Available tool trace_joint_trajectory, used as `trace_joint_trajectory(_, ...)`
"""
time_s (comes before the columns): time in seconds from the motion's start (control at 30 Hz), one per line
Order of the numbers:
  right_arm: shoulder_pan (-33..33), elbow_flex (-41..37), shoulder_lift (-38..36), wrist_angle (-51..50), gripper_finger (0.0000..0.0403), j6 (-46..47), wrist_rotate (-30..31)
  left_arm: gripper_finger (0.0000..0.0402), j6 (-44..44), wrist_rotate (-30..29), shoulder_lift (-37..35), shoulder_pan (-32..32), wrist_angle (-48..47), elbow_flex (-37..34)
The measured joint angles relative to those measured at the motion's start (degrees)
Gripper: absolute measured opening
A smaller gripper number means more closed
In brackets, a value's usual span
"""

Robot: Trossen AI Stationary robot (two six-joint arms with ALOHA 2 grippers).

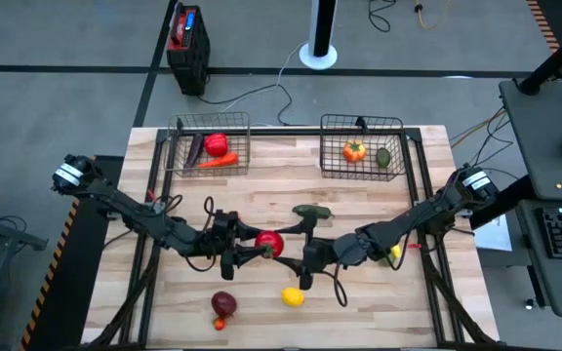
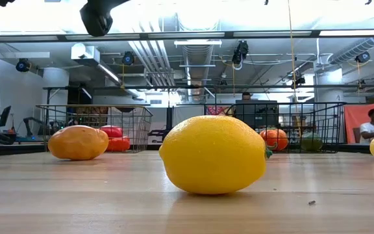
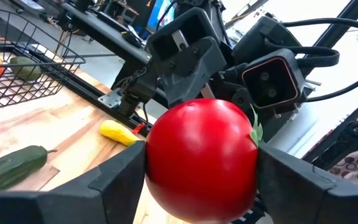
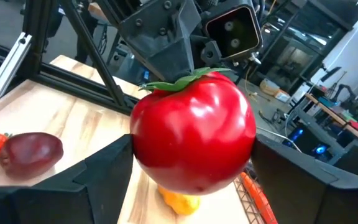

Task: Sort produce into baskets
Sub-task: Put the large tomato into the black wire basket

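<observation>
Pale wooden table (image 1: 379, 292) in a workshop room, with two wire baskets at its far edge; I stand beside it and look at the middle, where both arms meet.

The red tomato (image 1: 269, 243) is there, lifted clear of the boards, between the two grippers. The right gripper has it: its dark fingers (image 3: 120, 177) lie flat against two opposite sides of the fruit. The left gripper reaches around the same tomato from the other side. If it still presses on it or is already opening to let go, I cannot tell.

I judge the tomato to be a light, hollow toy, hard and not fragile. Its skin is very smooth and shiny, so I think it can slip or roll out of flat pads. The best place to take it is across the widest part, at the middle height. The leafy top should stay free, because it is thin and gives no good hold.

It is round and a little flattened, bright red with strong reflections, and it carries a small green calyx.

The left basket (image 1: 179, 146) already has red, orange and purple pieces. The right basket (image 1: 398, 146) has an orange piece and a green one. A lemon (image 1: 292, 296) lies on the near side of the table.
</observation>
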Motion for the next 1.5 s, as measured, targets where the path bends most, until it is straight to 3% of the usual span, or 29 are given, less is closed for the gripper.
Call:
trace_joint_trajectory(0.33,0.0,0.2,-0.5,-0.4,0.0295,1.9,0.3,0.0279,3.7,-0.1,-1.0,0.0,0.0,0.0)
trace_joint_trajectory(0.6,0.0,0.3,-4.4,-3.3,0.0296,7.1,1.0,0.028,15.8,-0.1,-3.6,0.0,-0.2,0.0)
trace_joint_trajectory(0.8,-0.9,0.3,-9.6,-12.0,0.0297,18.7,12.1,0.028,24.0,-0.2,-5.4,0.0,-3.5,0.0)
trace_joint_trajectory(0.97,-5.9,2.3,-15.6,-35.3,0.0297,37.8,21.6,0.0279,23.4,-1.3,-5.6,0.0,-7.7,0.0)
trace_joint_trajectory(1.07,-11.9,4.1,-18.2,-51.1,0.0297,49.8,20.6,0.0279,21.9,-2.2,-5.6,0.0,-9.4,0.0)
trace_joint_trajectory(1.2,-21.9,5.1,-19.8,-65.6,0.0297,58.5,15.1,0.0279,21.5,-3.1,-5.5,0.0,-9.7,0.0)
trace_joint_trajectory(1.4,-35.9,3.0,-19.6,-68.5,0.0297,55.6,1.7,0.0279,21.9,-3.1,-5.5,0.0,-10.2,0.0)
trace_joint_trajectory(1.5,-40.5,1.2,-19.0,-66.6,0.0297,50.5,-0.9,0.0279,22.0,-3.1,-5.5,0.0,-10.5,0.0)
